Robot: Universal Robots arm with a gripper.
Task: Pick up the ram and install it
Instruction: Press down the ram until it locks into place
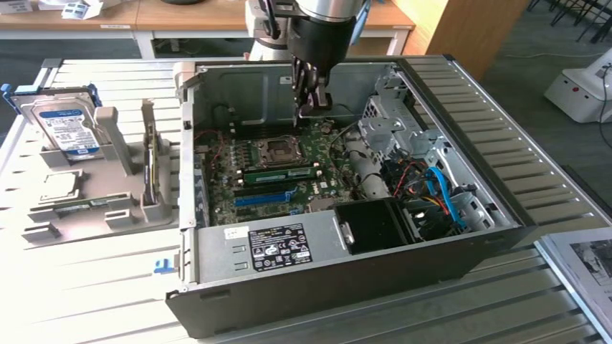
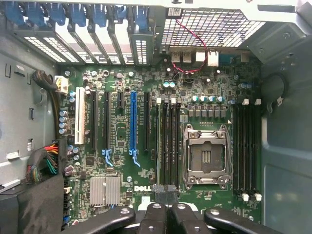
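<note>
Exterior view: gripper (image 1: 311, 107) fingers are squeezed together on nothing, ram (image 1: 277, 173) sitting in its slot down below them, so an off-centre push could leave it half-seated imo.

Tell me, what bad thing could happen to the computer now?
1. The gripper hangs shut over the motherboard. If it came down crooked, it might knock the open CPU socket beside the memory slots.
2. The ram stands in one of those slots by the socket. Whether it is clicked in fully I cannot tell; a sideways push could bend it.
</note>
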